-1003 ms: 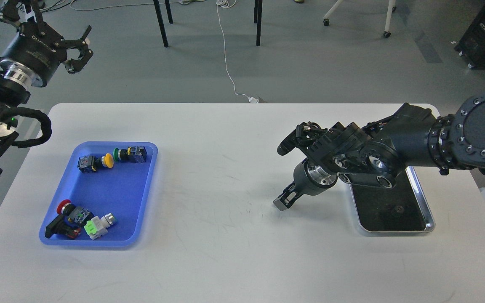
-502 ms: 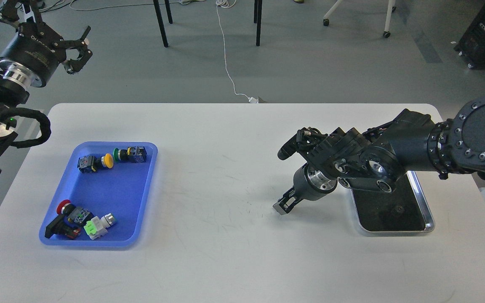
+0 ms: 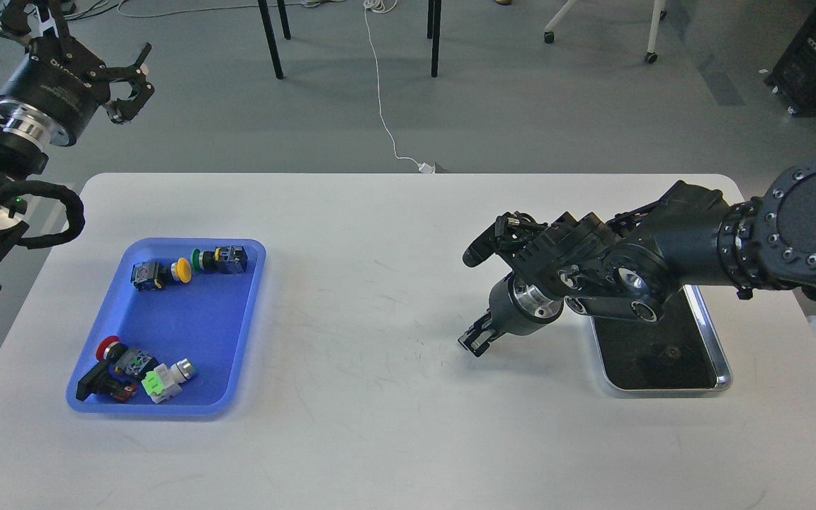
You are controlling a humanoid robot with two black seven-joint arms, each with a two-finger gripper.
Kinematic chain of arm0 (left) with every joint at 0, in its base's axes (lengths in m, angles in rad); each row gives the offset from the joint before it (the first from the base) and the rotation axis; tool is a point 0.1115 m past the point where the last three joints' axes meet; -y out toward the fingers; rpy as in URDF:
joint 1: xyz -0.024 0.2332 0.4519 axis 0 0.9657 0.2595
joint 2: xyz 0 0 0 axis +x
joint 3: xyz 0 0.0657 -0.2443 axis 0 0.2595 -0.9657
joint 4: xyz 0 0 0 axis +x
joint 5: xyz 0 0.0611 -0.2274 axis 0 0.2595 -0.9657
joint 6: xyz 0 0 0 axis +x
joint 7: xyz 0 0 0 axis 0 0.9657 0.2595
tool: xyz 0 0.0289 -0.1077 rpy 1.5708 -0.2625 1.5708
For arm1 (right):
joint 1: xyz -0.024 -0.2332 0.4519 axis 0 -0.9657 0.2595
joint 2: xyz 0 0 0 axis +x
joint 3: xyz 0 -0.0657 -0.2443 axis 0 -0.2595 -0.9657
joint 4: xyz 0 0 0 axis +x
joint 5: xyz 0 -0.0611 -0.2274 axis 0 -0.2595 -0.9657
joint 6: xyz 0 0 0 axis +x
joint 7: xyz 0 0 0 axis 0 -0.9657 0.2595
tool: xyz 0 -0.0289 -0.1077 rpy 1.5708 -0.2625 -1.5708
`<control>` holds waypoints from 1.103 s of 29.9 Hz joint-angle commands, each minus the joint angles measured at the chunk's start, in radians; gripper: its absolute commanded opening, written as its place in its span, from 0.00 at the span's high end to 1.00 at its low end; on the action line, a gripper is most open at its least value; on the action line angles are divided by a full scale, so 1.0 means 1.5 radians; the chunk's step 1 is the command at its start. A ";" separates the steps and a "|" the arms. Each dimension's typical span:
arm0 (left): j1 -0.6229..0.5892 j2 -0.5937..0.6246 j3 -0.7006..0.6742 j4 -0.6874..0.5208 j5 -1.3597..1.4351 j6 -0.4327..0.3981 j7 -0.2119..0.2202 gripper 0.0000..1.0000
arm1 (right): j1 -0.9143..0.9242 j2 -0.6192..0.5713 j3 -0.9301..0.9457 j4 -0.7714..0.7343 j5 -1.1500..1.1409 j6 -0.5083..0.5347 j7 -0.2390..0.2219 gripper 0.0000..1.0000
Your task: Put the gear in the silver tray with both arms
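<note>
Silver tray [image 3: 718,354] at 3 o'clock holds small gear [image 3: 667,352]; blue tray [image 3: 245,312] at 9 holds switches [image 3: 188,265]; white table [image 3: 380,425]. Left claw [image 3: 127,83] apart; right claw [image 3: 474,340] unclear.

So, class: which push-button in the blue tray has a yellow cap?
The yellow-capped button lies in the blue tray at its far end, beside the green-capped one; the red one lies nearer.

White table [image 3: 380,297] carries two things, well apart — blue tray [image 3: 238,340] left, silver tray [image 3: 716,340] right
</note>
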 commanded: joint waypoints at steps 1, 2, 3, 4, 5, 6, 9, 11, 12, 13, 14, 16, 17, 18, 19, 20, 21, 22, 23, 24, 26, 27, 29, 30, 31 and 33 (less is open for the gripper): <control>0.000 0.008 -0.004 0.000 0.000 -0.001 0.001 0.02 | 0.038 -0.019 0.001 0.000 -0.004 0.000 0.000 0.80; 0.000 0.011 -0.004 0.000 0.000 -0.001 0.000 0.02 | 0.047 -0.044 0.001 0.001 -0.005 -0.001 0.000 0.80; 0.000 0.014 -0.004 0.000 0.000 -0.001 0.000 0.02 | 0.055 -0.072 0.001 0.001 -0.006 -0.001 0.000 0.80; 0.000 0.016 -0.004 0.000 0.000 -0.002 0.000 0.02 | 0.060 -0.096 0.001 0.002 -0.006 -0.001 0.001 0.80; 0.000 0.018 -0.005 0.000 0.000 -0.002 0.000 0.02 | 0.064 -0.124 0.001 0.004 -0.007 -0.001 0.001 0.80; 0.000 0.019 -0.005 0.000 0.000 -0.002 0.001 0.02 | 0.065 -0.156 0.001 0.008 -0.012 -0.001 0.002 0.80; 0.000 0.019 -0.005 -0.001 0.000 -0.001 0.000 0.02 | 0.063 -0.242 0.000 0.024 -0.065 -0.001 0.002 0.80; 0.000 0.018 -0.005 -0.003 0.000 -0.001 0.001 0.02 | 0.054 -0.297 0.001 0.032 -0.106 -0.003 0.002 0.79; 0.000 0.016 -0.005 -0.003 0.000 0.000 0.002 0.02 | 0.046 -0.315 0.000 0.032 -0.121 -0.008 0.002 0.79; 0.000 0.013 -0.005 -0.003 0.000 0.001 0.003 0.02 | 0.032 -0.329 -0.001 0.031 -0.129 -0.015 0.002 0.79; 0.000 0.009 -0.005 -0.003 0.000 0.002 0.004 0.02 | 0.011 -0.341 0.001 0.028 -0.136 -0.024 0.002 0.79; 0.000 0.005 -0.005 -0.004 0.000 0.003 0.006 0.02 | -0.009 -0.358 -0.001 0.027 -0.142 -0.038 0.002 0.79; 0.000 0.002 -0.005 -0.004 0.000 0.002 0.007 0.02 | -0.015 -0.367 -0.001 0.027 -0.144 -0.040 0.002 0.79; 0.000 -0.003 -0.005 -0.004 0.000 0.002 0.007 0.02 | -0.018 -0.373 -0.001 0.026 -0.144 -0.041 0.002 0.79; 0.000 -0.009 -0.005 -0.004 0.000 0.003 0.007 0.02 | -0.020 -0.378 -0.002 0.023 -0.144 -0.041 0.002 0.79; 0.000 -0.012 -0.005 -0.004 0.000 0.002 0.007 0.02 | -0.025 -0.380 -0.002 0.021 -0.145 -0.041 0.002 0.79; 0.000 -0.013 -0.005 -0.004 0.000 -0.001 0.008 0.02 | -0.035 -0.380 -0.002 0.016 -0.145 -0.043 0.001 0.79; 0.000 -0.015 -0.005 -0.004 0.000 -0.001 0.008 0.02 | -0.043 -0.380 -0.002 0.007 -0.145 -0.044 0.002 0.79; 0.002 -0.017 -0.005 -0.004 0.000 -0.001 0.008 0.02 | -0.052 -0.377 -0.001 -0.001 -0.145 -0.048 0.002 0.79; 0.005 -0.021 -0.005 -0.004 0.000 0.000 0.008 0.02 | -0.059 -0.373 -0.001 -0.008 -0.145 -0.053 0.002 0.79; 0.008 -0.026 -0.005 -0.004 0.000 0.002 0.007 0.02 | -0.076 -0.366 -0.001 -0.021 -0.145 -0.064 0.001 0.76; 0.008 -0.027 -0.005 -0.004 0.000 0.005 0.007 0.02 | -0.082 -0.360 -0.001 -0.028 -0.145 -0.069 0.001 0.72; 0.009 -0.027 -0.005 -0.004 0.000 0.005 0.007 0.02 | -0.089 -0.348 -0.001 -0.035 -0.144 -0.074 0.001 0.69; 0.009 -0.026 -0.005 -0.004 0.000 0.005 0.007 0.02 | -0.090 -0.346 -0.001 -0.036 -0.144 -0.075 0.001 0.67; 0.009 -0.026 -0.006 -0.004 0.000 0.005 0.007 0.02 | -0.091 -0.346 -0.001 -0.036 -0.144 -0.075 0.001 0.65; 0.009 -0.026 -0.006 -0.004 0.000 0.005 0.007 0.02 | -0.091 -0.346 0.001 -0.035 -0.144 -0.076 0.001 0.60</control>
